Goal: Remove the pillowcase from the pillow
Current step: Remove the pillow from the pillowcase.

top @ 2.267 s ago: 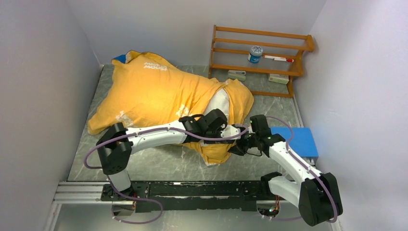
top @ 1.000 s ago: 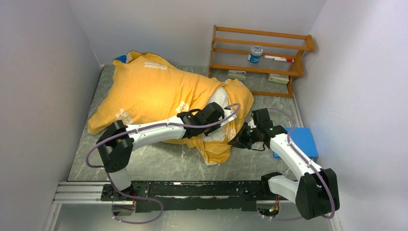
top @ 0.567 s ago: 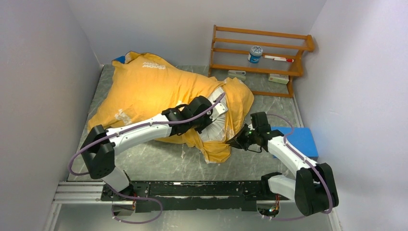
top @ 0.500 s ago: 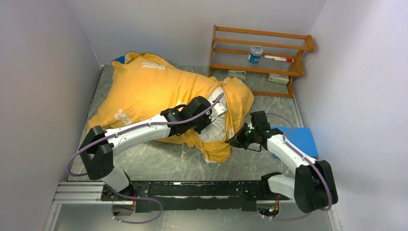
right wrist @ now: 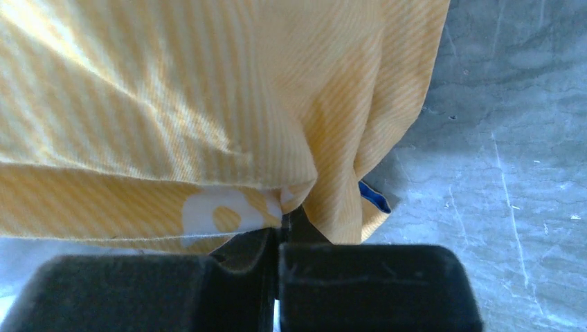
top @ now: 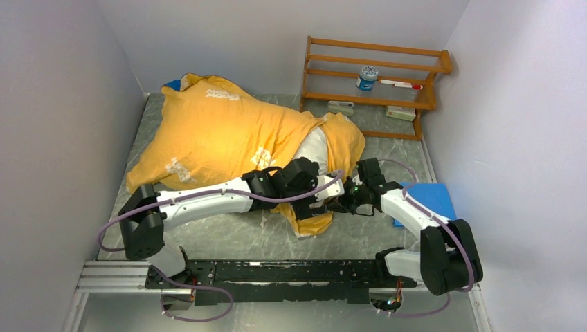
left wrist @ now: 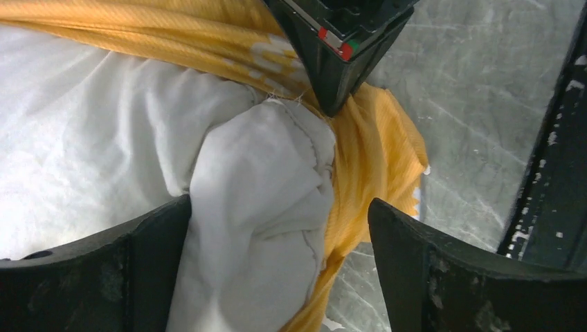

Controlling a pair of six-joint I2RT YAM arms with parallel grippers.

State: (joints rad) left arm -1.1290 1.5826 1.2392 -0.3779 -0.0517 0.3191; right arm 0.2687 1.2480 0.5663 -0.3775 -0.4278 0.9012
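Left arm (top: 208, 197) lies low and stretched out across the desk (top: 228, 235), from its base at near left toward the right, wrist turned down over the open end of the pillowcase (top: 214, 131). Left jaws are spread wide and grip nothing. In the wrist view a bunched white corner of the pillow (left wrist: 256, 207) sits between the two black fingers (left wrist: 429, 277), the left one against the cloth, the right one apart from it. Right arm (top: 405, 207) bends sharply near its base at near right, forearm reaching left so its jaws meet the left ones at the case's mouth. Right jaws are fully closed, pinching the yellow hem of the pillowcase, and the fabric hangs in folds from the pinch onto the desk. Pillowcase: yellow-orange side up, fine ribbed weave, white lettering, bit of blue at the far-left corner and a blue sliver in a fold by the right jaws. It lies diagonally from far left to centre and covers most of the pillow. Pillow: plump, white, wrinkled, stitched seam along the corner, bare only at the right end where the case opens. Desk is grey, marbled, scuffed. Wooden rack (top: 377, 47) at far right. Flat blue pad (top: 439, 204) lies just right of the right forearm.
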